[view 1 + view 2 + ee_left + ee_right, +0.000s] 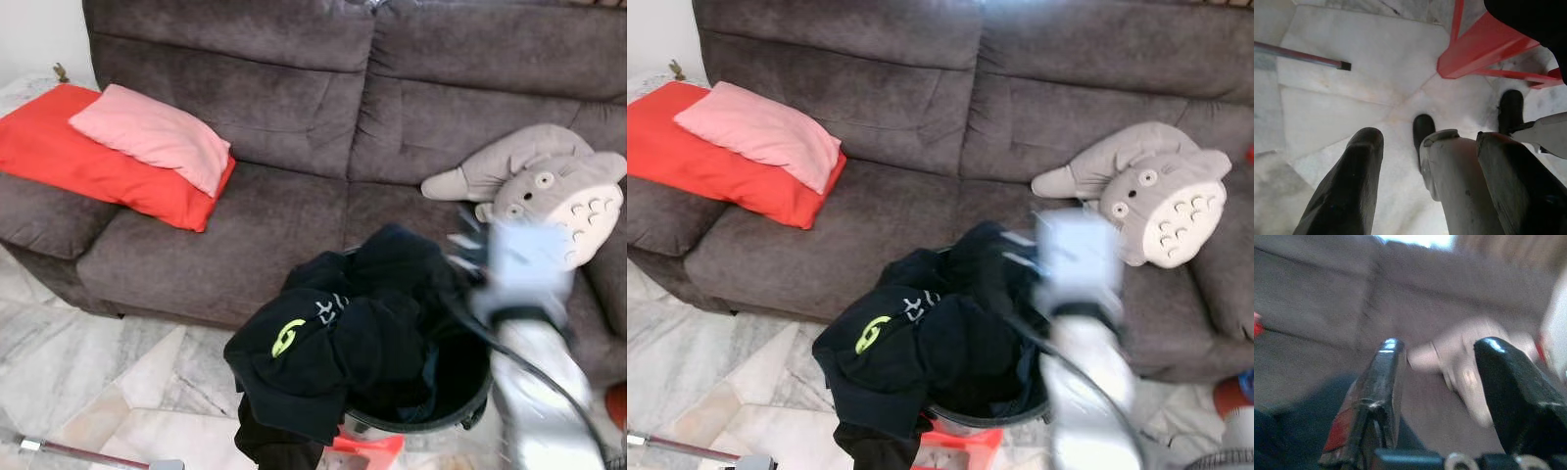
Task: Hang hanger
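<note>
a matt, napped fabric sofa (294, 117), glossy veined marble floor (88, 372), soft dark cloth clothes (343, 333) in a shiny black plastic bucket (460, 392).

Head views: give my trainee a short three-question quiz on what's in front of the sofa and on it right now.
1. True or false: the black bucket is heaped with dark clothes.
2. The pink pillow lies on: A) the floor B) a red cushion C) the plush toy.
3. Fill in: the right gripper is raised over the bucket, fingers ____.

Key: 1 true; 2 B; 3 open.
</note>
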Tool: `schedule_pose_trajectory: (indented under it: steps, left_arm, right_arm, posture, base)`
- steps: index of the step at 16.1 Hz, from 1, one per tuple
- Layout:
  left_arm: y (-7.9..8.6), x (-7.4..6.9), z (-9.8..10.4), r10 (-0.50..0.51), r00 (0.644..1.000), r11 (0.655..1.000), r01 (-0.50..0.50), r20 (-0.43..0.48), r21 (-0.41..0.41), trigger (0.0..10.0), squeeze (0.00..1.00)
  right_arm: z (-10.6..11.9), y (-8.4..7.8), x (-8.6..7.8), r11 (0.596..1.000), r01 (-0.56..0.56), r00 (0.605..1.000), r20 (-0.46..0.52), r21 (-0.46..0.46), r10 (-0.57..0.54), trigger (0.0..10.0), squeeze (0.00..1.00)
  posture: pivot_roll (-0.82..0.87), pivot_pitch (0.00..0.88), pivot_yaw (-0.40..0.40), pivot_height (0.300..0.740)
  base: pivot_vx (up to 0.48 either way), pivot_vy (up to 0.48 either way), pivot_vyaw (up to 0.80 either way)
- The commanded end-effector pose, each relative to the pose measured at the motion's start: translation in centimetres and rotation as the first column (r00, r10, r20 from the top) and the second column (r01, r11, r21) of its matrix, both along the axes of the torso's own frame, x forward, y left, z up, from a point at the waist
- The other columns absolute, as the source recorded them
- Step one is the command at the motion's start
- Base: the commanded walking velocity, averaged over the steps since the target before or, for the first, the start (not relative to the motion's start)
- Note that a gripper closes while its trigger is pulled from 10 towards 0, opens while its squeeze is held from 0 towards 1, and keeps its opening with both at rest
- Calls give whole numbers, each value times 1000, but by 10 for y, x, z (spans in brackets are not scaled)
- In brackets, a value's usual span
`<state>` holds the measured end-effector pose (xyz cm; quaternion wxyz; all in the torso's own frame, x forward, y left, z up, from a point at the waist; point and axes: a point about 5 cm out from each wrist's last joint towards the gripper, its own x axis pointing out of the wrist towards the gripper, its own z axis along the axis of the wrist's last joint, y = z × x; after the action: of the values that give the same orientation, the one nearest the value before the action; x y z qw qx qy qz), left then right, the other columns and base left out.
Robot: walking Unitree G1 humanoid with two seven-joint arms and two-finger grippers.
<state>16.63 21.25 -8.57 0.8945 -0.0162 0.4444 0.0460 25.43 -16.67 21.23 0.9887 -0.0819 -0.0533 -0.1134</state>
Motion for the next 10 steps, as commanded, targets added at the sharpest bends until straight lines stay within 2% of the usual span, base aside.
schedule_pose_trajectory:
  steps: [1, 4, 7, 9, 10]
  left_arm:
    - [-3, -4, -3, -5, 999, 1000, 5, -33, 2, 10000, 0]
    - [5, 4, 2, 1, 1000, 1000, -1, -5, 17, 10000, 0]
    - [27, 5, 8, 6, 1000, 999, -6, 1, 35, 10000, 0]
    - [46, -1, 11, 18, 1000, 998, -17, -11, 56, 10000, 0]
    - [51, -5, 11, 24, 1000, 998, -23, -19, 60, 10000, 0]
  right_arm:
    - [4, 2, -5, 997, 1, 999, 46, 79, -5, 10000, 0]
    - [4, 6, -10, 992, 13, 995, 95, 129, -26, 10000, 0]
    - [-1, 8, -10, 985, 28, 994, 103, 169, -46, 10000, 0]
    - [-3, 11, -9, 985, 10, 994, 103, 171, -28, 10000, 0]
    - [-3, 10, -8, 986, 4, 994, 108, 169, -23, 10000, 0]
  posture:
    - [-140, 178, -36, 740]
    - [-117, 166, -24, 740]
    - [-120, 146, -4, 740]
    - [-120, 131, -2, 740]
    - [-120, 130, -1, 740]
  base:
    - [0, 0, 0]
    - [0, 0, 0]
    - [0, 0, 0]
    - [0, 422, 0]
    - [0, 480, 0]
